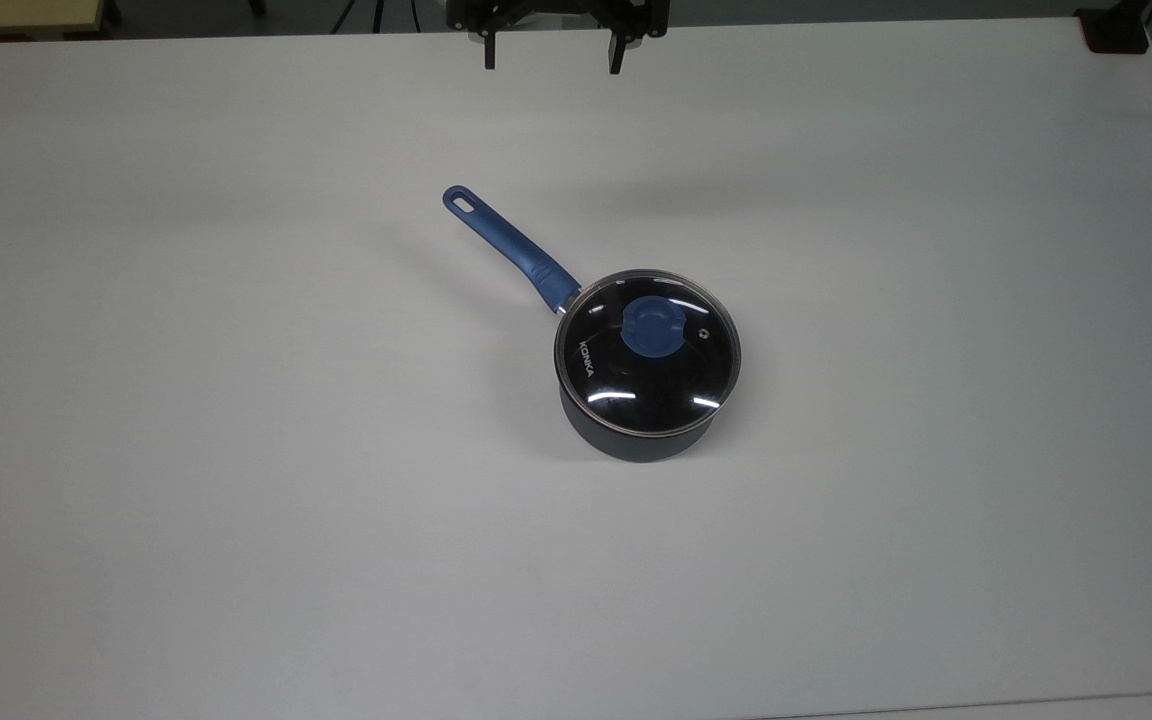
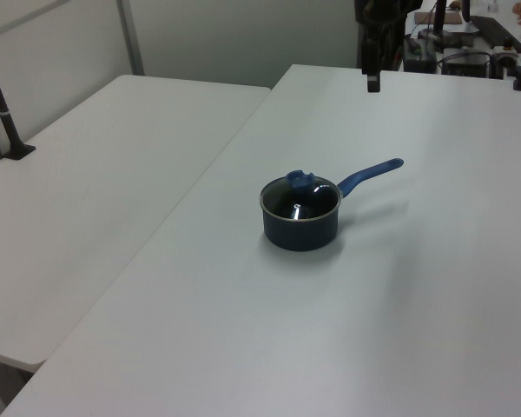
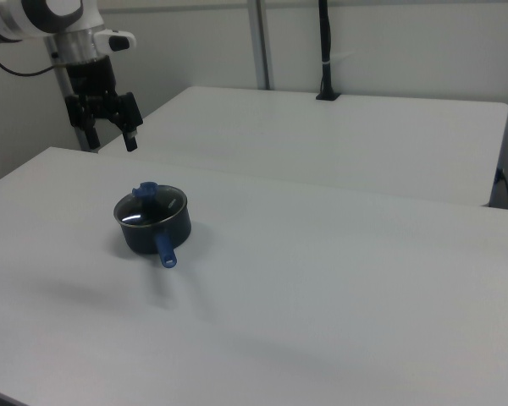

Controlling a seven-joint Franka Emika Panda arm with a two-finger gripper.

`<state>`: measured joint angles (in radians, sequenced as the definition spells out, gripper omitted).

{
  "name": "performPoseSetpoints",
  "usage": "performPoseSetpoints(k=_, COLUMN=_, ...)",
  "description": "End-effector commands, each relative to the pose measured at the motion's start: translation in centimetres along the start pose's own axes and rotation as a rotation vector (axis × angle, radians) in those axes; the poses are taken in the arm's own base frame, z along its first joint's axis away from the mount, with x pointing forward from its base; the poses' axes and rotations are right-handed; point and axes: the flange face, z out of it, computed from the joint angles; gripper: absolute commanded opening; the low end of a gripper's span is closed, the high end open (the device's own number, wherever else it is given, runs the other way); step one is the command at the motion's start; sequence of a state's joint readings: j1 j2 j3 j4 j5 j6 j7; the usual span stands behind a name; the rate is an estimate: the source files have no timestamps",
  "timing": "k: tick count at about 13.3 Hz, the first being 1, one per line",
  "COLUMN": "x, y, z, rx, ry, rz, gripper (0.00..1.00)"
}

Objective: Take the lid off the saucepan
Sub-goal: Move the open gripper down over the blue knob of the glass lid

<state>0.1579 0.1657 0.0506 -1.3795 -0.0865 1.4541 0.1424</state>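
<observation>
Gripper [image 1: 548, 55]: jaws spread wide, nothing between them; the two fingers hang downward, apart across the top view's left-right line. It hovers above the table [image 1: 936, 500] near the far edge, at the top view's upper centre, and in the right view [image 3: 108, 139] it hangs well above the table, apparently behind the pan.

Bearing to target: the lid [image 1: 647, 350] lies well apart from the jaws, toward the top view's bottom and a little to the top view's right. Its blue knob [image 1: 651, 327] sits at the centre of the glass, the likely grasp point.

Lid: seated flat on the saucepan [image 1: 636, 440], rim on rim, not yet lifted.

Saucepan: stands upright mid-table; the long blue handle [image 1: 511, 243] runs out toward the top view's upper left, so its tip points roughly back toward the gripper's side of the table.

Judgement: the move ahead is a travel forward and down to the knob. Whether the knob has a flatter pair of sides that suits the present jaw line cannot be told.
</observation>
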Motion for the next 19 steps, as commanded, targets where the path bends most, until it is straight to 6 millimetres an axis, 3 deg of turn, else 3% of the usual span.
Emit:
performPoseSetpoints(k=1, x=-0.7, y=0.3, z=-0.3, rx=0.005, ry=-0.005, rz=-0.008, gripper=1.0)
performPoseSetpoints(k=6, x=0.4, y=-0.2, z=-0.1, rx=0.022, ry=0.047, rz=0.004, gripper=1.0)
performPoseSetpoints(k=8, x=2.3, y=-2.0, z=2.2, rx=0.031, ry=0.055, rz=-0.009, gripper=1.0)
performPoseSetpoints(k=13, x=7.5, y=-3.9, z=7.0, rx=0.079, ry=0.158, rz=0.028, gripper=1.0)
performPoseSetpoints(k=16, x=8.7, y=-4.5, z=9.4, rx=0.073, ry=0.144, rz=0.02, gripper=1.0)
performPoseSetpoints(k=19, x=9.4, y=-6.4, z=11.1, rx=0.073, ry=0.143, rz=-0.008, gripper=1.0)
